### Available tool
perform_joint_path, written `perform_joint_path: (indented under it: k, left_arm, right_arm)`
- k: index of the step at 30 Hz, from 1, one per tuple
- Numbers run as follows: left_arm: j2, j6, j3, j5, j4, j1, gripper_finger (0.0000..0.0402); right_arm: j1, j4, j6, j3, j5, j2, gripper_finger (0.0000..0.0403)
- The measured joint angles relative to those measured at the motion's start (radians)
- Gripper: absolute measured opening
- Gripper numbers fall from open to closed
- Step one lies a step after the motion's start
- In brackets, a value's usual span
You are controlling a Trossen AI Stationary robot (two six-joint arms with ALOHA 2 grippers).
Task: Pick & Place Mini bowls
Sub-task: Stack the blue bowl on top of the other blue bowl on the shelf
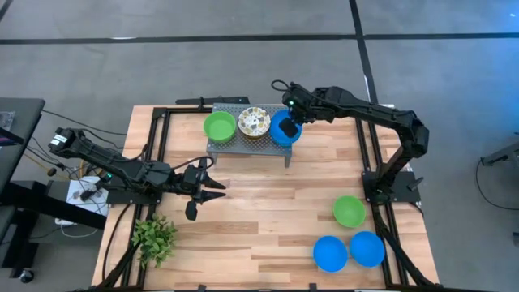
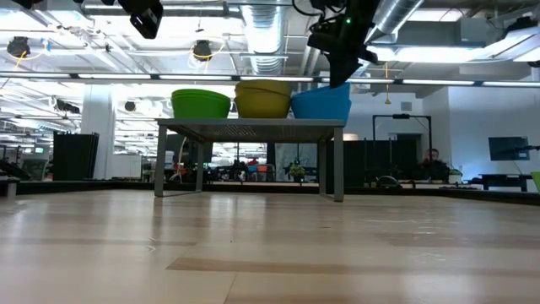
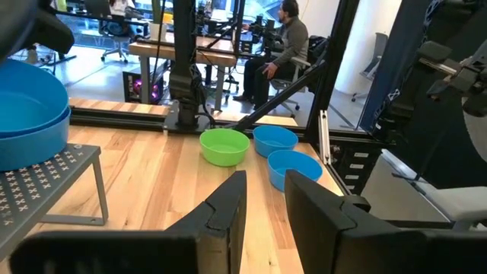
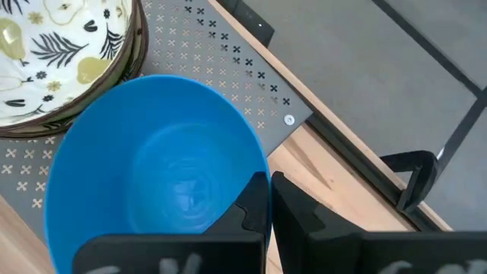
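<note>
Right tool (image 4: pixel 268 199) clamps the blue bowl's (image 4: pixel 152 175) rim on the grey rack (image 1: pixel 247 144), seen in its wrist, high and low views. Left tool (image 1: pixel 212 184) hovers, fingers apart.

Grey concrete floor (image 1: pixel 243 65) w/ dark seams; open ceiling w/ ducts (image 2: pixel 270 38), strip lights; person seated at desk (image 3: pixel 171 49).
</note>
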Motion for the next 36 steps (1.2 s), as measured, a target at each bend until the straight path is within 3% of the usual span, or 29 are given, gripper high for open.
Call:
perform_joint_path:
  k: [5,22,26,32,36]
  left_arm:
    - [0.0,0.0,0.0,0.0,0.0,0.0,0.009]
    - [0.0,0.0,0.0,0.0,0.0,0.0,0.009]
    - [0.0,0.0,0.0,0.0,0.0,0.0,0.009]
    - [0.0,0.0,0.0,0.0,0.0,0.0,0.009]
    - [0.0,0.0,0.0,0.0,0.0,0.0,0.009]
  right_arm:
    - [0.0,-0.003,0.0,0.0,0.0,-0.004,0.0007]
    - [0.001,-0.042,0.006,0.0,-0.027,-0.004,0.009]
    - [0.001,-0.042,0.008,0.0,-0.055,-0.002,0.0074]
    - [0.0,-0.031,0.009,0.0,-0.057,-0.001,0.0007]
    - [0.0,-0.02,0.01,0.0,-0.061,-0.001,0.0013]
